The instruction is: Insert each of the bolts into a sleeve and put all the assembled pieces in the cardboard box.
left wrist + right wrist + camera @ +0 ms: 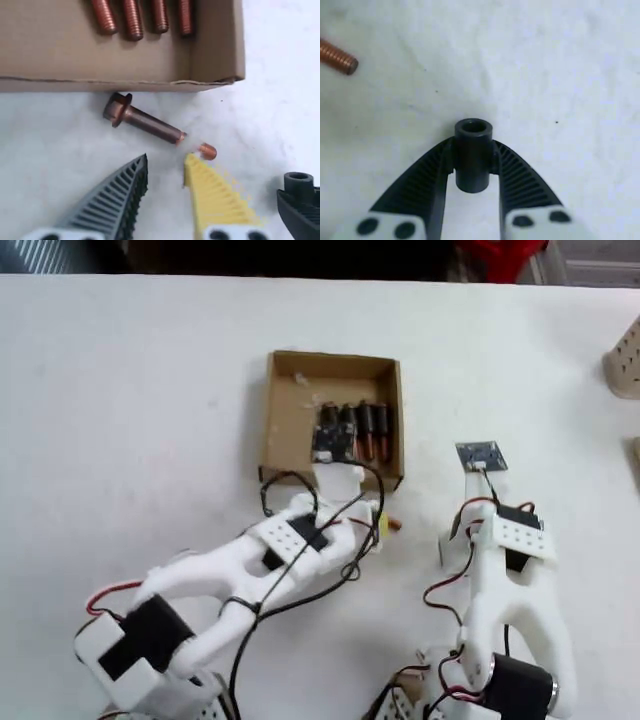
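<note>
A copper bolt (145, 122) lies loose on the white table, just outside the near wall of the cardboard box (100, 55). My left gripper (166, 159) hovers open a little short of the bolt's tip, its black and yellow fingers holding nothing. A small copper bit (207, 151) sits by the yellow fingertip. Several bolts in black sleeves (352, 430) lie inside the box (285, 410). My right gripper (472, 145) is shut on an upright black sleeve (473, 152), and that sleeve (298, 182) also shows beside the left gripper. A threaded bolt end (339, 58) lies beyond it.
The box stands mid-table, with the loose bolt (392, 524) off its near right corner between the two arms. A tan pegged block (625, 360) stands at the table's right edge. Red and black cables trail along both arms.
</note>
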You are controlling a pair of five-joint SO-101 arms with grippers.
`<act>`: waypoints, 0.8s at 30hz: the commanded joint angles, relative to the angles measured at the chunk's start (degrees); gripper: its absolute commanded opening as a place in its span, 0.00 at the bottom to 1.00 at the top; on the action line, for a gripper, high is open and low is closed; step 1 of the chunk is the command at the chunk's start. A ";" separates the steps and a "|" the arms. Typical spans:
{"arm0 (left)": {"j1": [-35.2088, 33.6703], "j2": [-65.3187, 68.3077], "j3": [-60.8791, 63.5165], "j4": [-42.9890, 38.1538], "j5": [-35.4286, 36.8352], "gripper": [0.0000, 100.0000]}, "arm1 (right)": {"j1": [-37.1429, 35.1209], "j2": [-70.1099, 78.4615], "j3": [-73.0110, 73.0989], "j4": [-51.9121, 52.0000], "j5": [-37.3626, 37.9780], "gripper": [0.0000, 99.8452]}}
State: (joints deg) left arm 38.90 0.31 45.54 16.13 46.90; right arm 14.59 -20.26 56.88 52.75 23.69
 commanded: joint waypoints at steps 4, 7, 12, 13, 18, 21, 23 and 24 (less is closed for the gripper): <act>-1.27 0.22 -4.13 -1.32 3.87 0.28 | -1.45 -1.63 -2.46 -0.66 -0.18 0.02; -3.12 0.31 -4.84 -1.23 5.63 0.28 | -1.45 -1.63 -2.11 -0.66 -0.18 0.02; -3.38 3.56 -6.59 -0.88 6.24 0.28 | -1.45 -1.63 -2.11 -0.66 -0.18 0.02; -3.47 5.05 -8.00 0.35 6.24 0.28 | -1.45 -1.63 -2.11 -0.66 -0.18 0.02; -3.47 12.97 -17.32 8.97 7.03 0.28 | -1.45 -1.63 -2.11 -0.66 -0.18 0.02; -3.47 15.52 -20.13 11.25 7.74 0.28 | -1.45 -1.63 -2.11 -0.66 -0.18 0.02; -3.38 15.60 -20.13 11.69 7.74 0.28 | -1.45 -1.63 -2.11 -0.66 -0.18 0.02; -3.12 15.60 -20.04 11.69 7.74 0.27 | -1.45 -1.63 -2.11 -0.66 -0.18 0.02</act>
State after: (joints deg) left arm 36.00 15.60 28.13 27.03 53.85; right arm 13.71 -20.26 56.88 52.75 23.69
